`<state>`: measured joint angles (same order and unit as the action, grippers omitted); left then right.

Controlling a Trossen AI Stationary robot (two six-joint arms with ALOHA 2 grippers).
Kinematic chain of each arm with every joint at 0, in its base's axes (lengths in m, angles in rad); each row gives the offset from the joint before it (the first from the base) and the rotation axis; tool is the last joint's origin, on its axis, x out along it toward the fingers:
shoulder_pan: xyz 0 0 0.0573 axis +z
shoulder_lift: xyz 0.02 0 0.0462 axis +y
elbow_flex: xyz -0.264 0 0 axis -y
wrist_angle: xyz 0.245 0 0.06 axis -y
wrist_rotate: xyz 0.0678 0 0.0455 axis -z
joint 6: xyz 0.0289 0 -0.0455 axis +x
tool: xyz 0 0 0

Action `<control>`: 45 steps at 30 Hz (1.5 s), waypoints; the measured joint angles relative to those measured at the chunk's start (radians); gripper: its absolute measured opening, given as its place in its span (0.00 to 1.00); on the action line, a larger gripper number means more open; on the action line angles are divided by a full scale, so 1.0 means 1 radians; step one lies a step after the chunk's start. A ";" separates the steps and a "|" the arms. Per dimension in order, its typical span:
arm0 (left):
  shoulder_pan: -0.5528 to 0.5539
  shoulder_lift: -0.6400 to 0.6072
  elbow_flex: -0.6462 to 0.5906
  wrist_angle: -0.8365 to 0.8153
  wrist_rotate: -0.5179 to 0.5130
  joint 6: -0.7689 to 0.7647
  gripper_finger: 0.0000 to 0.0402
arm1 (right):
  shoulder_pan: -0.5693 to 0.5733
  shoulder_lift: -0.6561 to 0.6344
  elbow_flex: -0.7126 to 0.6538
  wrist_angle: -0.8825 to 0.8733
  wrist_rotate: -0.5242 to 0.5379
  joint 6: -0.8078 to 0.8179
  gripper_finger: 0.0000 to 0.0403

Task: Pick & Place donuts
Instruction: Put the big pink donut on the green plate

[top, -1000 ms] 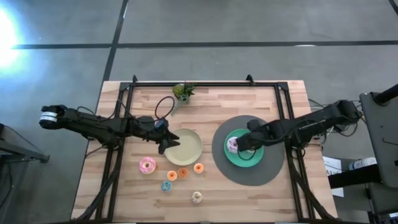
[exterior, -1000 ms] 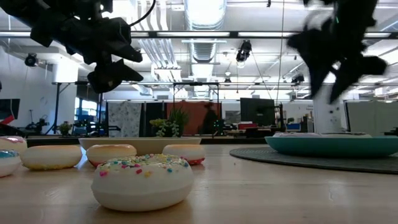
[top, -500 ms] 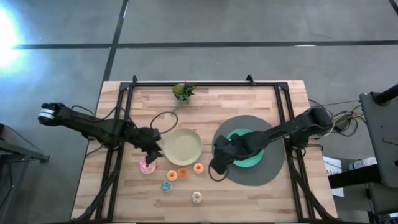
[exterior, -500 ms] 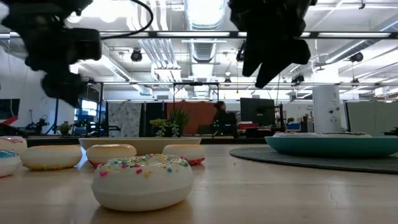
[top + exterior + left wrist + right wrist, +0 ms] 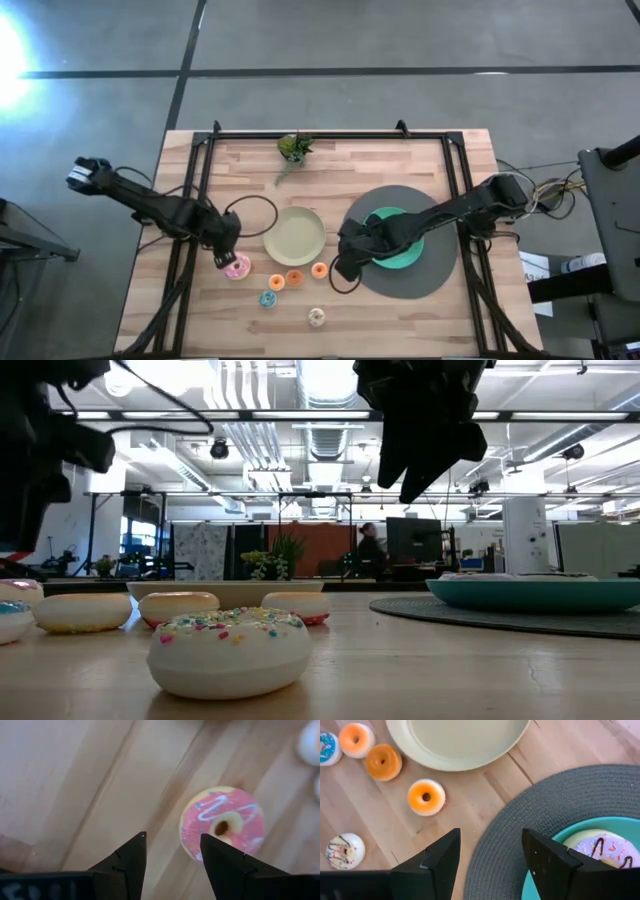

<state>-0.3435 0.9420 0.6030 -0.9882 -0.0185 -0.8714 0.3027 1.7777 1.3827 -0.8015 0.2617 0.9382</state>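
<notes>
The pink donut [image 5: 238, 267] lies flat on the wood, left of the beige plate [image 5: 296, 236]. My left gripper [image 5: 222, 258] hovers at its left side, open; in the left wrist view the pink donut [image 5: 223, 822] lies just beyond one fingertip, off the gap [image 5: 172, 837]. My right gripper [image 5: 345, 263] is open over the grey mat's [image 5: 440, 275] left edge. A pale pink donut [image 5: 605, 847] lies on the teal plate [image 5: 542, 862]. Mini donuts lie on the table: orange [image 5: 426, 796], darker orange [image 5: 383, 762], orange [image 5: 356, 739], blue [image 5: 327, 747], cream [image 5: 344, 851].
A small potted plant [image 5: 293, 147] stands near the far edge. Black frame rails [image 5: 195, 200] run along the table's left and right sides. In the low view the cream donut [image 5: 230, 650] lies nearest the near edge. Bare wood shows near the right near corner [image 5: 420, 320].
My left gripper has moved from the beige plate's left rim toward the near left and down to the pink donut. My right gripper has left the teal plate and moved left and nearer, to the mat's left edge; the pale pink donut stays on the teal plate.
</notes>
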 joint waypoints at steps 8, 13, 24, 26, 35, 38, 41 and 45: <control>-0.001 0.053 -0.081 0.177 0.095 -0.021 0.40 | 0.000 -0.002 -0.001 -0.001 0.001 0.012 0.50; -0.008 0.055 -0.116 0.223 0.139 -0.024 0.40 | 0.000 -0.002 -0.001 -0.002 0.000 0.015 0.50; -0.008 0.055 -0.179 0.282 0.155 -0.066 0.40 | 0.000 -0.002 -0.002 -0.003 -0.001 0.005 0.50; -0.008 0.055 -0.200 0.339 0.183 -0.076 0.40 | 0.000 -0.002 -0.002 -0.003 -0.001 0.005 0.50; -0.008 0.054 -0.264 0.554 0.219 -0.144 0.29 | 0.000 -0.002 -0.002 -0.001 -0.034 0.041 0.50; -0.008 0.054 -0.263 0.566 0.217 -0.129 0.16 | 0.000 -0.002 -0.002 0.002 -0.054 0.053 0.50; -0.008 0.053 -0.252 0.565 0.208 -0.116 0.04 | 0.000 -0.002 -0.002 0.015 -0.059 0.078 0.47; -0.008 0.026 -0.200 0.560 0.201 -0.114 0.01 | -0.001 -0.004 -0.004 0.049 -0.082 0.171 0.43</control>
<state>-0.3515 0.9683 0.4025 -0.4277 0.1823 -0.9854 0.3013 1.7735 1.3787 -0.7528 0.1795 1.1097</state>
